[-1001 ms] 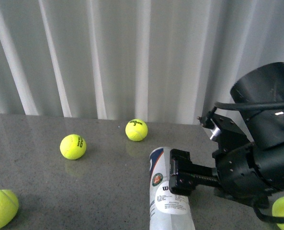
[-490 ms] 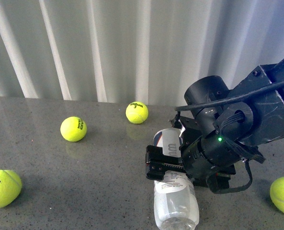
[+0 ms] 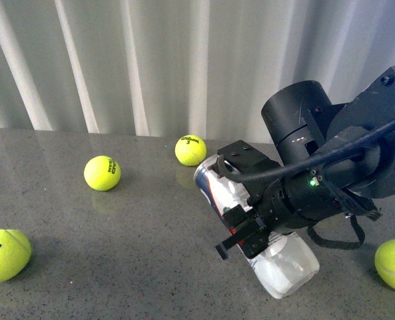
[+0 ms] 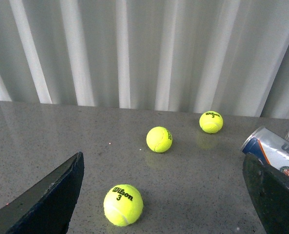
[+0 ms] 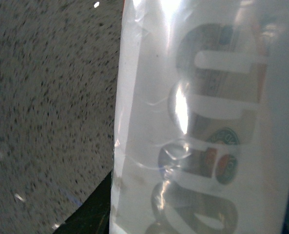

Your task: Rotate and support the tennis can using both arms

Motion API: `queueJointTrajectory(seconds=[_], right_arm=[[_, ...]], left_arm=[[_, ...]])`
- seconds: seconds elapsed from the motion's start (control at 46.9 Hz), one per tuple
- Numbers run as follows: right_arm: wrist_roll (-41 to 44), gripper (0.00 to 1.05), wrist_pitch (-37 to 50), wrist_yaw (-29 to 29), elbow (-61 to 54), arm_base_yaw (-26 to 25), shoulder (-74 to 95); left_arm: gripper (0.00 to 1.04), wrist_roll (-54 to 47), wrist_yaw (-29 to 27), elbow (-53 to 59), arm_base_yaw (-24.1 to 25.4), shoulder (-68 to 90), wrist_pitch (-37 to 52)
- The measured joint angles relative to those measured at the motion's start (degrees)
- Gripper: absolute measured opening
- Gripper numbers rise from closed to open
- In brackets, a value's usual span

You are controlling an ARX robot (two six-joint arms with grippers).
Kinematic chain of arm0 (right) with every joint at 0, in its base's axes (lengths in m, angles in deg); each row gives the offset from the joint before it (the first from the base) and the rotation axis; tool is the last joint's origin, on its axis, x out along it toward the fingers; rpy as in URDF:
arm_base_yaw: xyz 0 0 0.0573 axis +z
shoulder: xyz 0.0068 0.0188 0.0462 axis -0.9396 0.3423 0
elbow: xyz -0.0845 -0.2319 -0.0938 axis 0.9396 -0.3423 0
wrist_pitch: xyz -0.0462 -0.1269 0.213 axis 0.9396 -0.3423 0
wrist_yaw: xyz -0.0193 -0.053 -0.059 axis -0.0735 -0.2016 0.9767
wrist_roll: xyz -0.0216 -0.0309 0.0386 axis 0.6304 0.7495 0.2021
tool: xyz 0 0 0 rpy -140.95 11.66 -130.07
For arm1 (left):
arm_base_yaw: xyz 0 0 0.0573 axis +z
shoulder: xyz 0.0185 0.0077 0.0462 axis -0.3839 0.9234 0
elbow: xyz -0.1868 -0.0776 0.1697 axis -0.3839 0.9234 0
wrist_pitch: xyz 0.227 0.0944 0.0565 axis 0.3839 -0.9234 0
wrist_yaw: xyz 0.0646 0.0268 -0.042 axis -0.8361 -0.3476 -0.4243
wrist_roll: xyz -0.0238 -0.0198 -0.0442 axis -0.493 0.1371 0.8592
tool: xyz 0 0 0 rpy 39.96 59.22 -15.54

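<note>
The tennis can [image 3: 284, 263], a clear tube with a navy-white-orange label and silver rim, is held tilted above the grey table by my right gripper [image 3: 247, 227], which is shut on its middle. The rim end points back-left, the clear end front-right. In the right wrist view the can's label [image 5: 202, 122] fills the picture, close up. My left gripper [image 4: 163, 195] is open and empty, its two black fingers [image 4: 47, 200] wide apart low over the table. The can's rim end [image 4: 273, 146] shows beside the other finger in the left wrist view.
Several yellow tennis balls lie on the table: one at the back [image 3: 190, 150], one left of it [image 3: 102, 173], one at the front left [image 3: 5, 255], one at the far right [image 3: 394, 265]. White curtains hang behind the table [image 3: 117, 267].
My right arm has lifted the can off the table and turned it, so the rim end now points back-left and the clear end swings front-right. The view shifted slightly.
</note>
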Motion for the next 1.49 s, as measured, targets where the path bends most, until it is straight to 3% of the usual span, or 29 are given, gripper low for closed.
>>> queueJointTrajectory(seconds=[0.149, 0.277, 0.447, 0.937, 1.491], right_arm=[[30.6, 0.29, 6.8, -1.9, -6.9, 0.3, -3.7], [55.6, 0.26, 5.9, -4.0, -8.7, 0.4, -3.5], [69.7, 0.24, 6.3, -4.1, -6.8, 0.4, -1.3], [66.3, 0.22, 6.5, -5.2, -2.1, 1.9, 3.4], [55.5, 1.00, 6.7, -10.1, -4.5, 2.1, -0.9]], left_arm=[[0.98, 0.0, 0.0, 0.0, 0.0, 0.0, 0.0], [0.98, 0.0, 0.0, 0.0, 0.0, 0.0, 0.0], [0.98, 0.0, 0.0, 0.0, 0.0, 0.0, 0.0], [0.98, 0.0, 0.0, 0.0, 0.0, 0.0, 0.0], [0.98, 0.0, 0.0, 0.0, 0.0, 0.0, 0.0]])
